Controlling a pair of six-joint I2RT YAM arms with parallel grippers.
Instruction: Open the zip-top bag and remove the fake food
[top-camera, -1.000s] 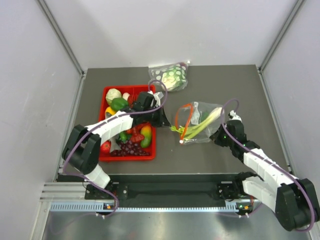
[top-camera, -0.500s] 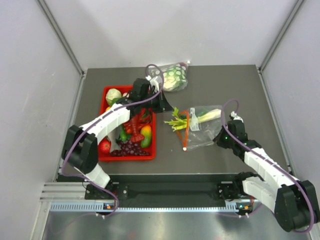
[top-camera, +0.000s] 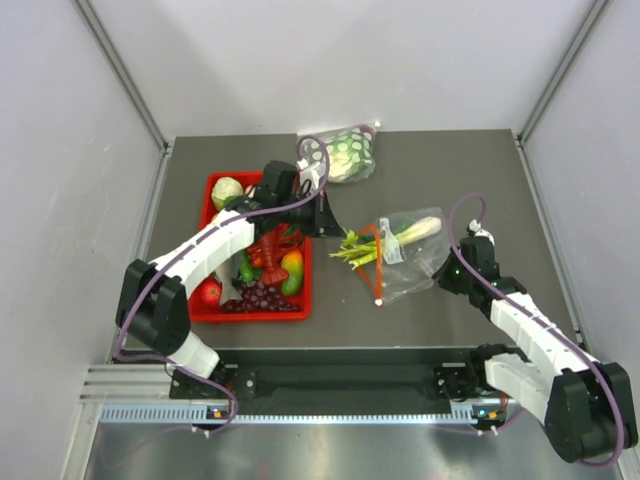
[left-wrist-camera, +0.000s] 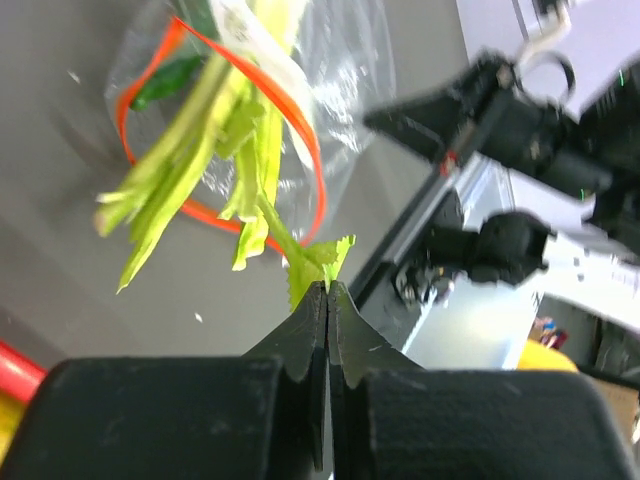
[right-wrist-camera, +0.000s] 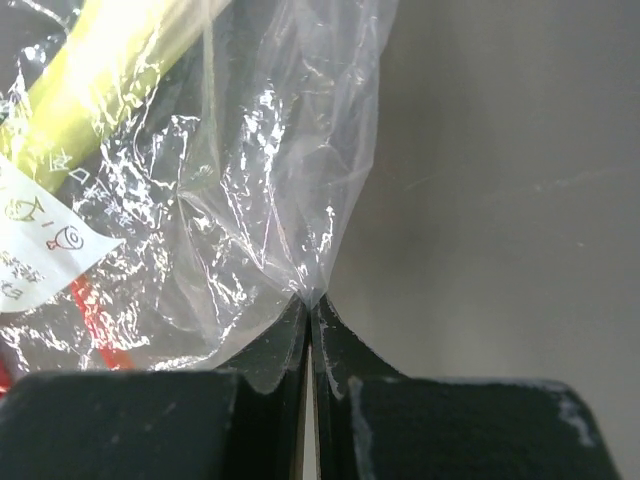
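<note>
Grey table (top-camera: 450, 180), pale walls (top-camera: 330, 60): left jaws clamp celery (top-camera: 355, 248), right jaws clamp bag (top-camera: 408, 268).

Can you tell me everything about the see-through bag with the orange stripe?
The zip-top bag is clear, crinkly plastic lying rumpled on the grey table. Its orange-red zip strip gapes in an open loop, and it has a small white label. The celery stalks lie partly inside, with the leafy tips poking out of the mouth. The right gripper pinches one corner with its fingers shut. The left gripper holds a celery leaf, not the bag.
</note>
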